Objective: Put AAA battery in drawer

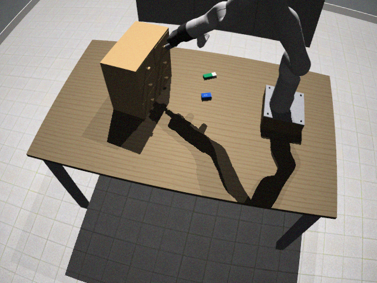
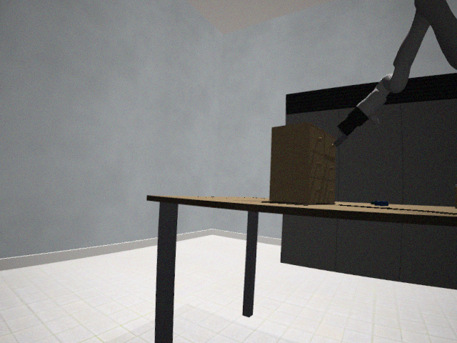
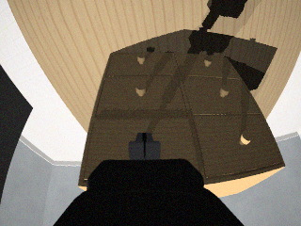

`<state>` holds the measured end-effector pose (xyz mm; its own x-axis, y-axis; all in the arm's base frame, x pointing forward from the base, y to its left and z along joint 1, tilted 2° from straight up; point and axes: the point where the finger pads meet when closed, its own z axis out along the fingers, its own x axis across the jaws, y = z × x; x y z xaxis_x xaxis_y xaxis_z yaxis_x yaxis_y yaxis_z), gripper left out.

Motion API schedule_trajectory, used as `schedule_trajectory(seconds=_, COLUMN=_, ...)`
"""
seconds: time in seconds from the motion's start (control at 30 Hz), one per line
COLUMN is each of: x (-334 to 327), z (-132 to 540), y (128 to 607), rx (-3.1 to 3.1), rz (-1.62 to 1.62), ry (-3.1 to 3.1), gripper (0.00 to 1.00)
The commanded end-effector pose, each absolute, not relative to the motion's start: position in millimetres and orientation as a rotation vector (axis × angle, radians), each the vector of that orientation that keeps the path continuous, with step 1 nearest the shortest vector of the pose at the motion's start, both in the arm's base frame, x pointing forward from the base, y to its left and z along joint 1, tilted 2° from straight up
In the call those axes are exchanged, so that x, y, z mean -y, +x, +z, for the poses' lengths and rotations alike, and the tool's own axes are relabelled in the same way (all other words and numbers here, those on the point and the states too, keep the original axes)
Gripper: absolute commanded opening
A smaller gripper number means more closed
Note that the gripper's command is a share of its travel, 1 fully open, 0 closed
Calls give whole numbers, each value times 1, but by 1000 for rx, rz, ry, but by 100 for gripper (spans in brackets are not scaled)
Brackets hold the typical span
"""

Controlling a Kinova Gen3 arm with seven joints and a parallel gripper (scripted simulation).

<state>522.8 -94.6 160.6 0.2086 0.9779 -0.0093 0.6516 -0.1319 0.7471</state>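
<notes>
With its fingers pressed together on nothing, the hand (image 1: 165, 46) was held at the chest's (image 1: 134, 45) top row for drawer opening, while the AAA battery (image 1: 210, 75) was left mid-counter.

The arm (image 1: 292, 58) is built of smooth, rounded tubular sections in a matte mid-grey finish, joined by bulged elbow housings. No cables, labels or markings are visible along its length.

The arm stands on a flat, light-grey square base plate (image 1: 300, 100). A small dark screw sits at each visible corner of the plate; the corners at 1 and 5 o'clock show them most clearly. The plate tops a dark brown block.

The wrist section (image 1: 199, 25) is paler grey with a small rounded lug on its side. It ends in a black cylindrical collar, which carries the gripper (image 1: 166, 46), a short, narrow grey tip.
</notes>
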Motion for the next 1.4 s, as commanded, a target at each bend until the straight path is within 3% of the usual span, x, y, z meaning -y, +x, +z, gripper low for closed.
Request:
schedule_trajectory(seconds=0.0, x=95, z=158, y=522, rx=-1516, rz=659, ry=1864, gripper=0)
schedule_trajectory(seconds=0.5, x=84, z=162, y=475, rx=-1515, rz=670, ry=1858, gripper=0)
schedule_trajectory(seconds=1.37, x=81, z=171, y=465, rx=-1523, rz=661, ry=1863, gripper=0)
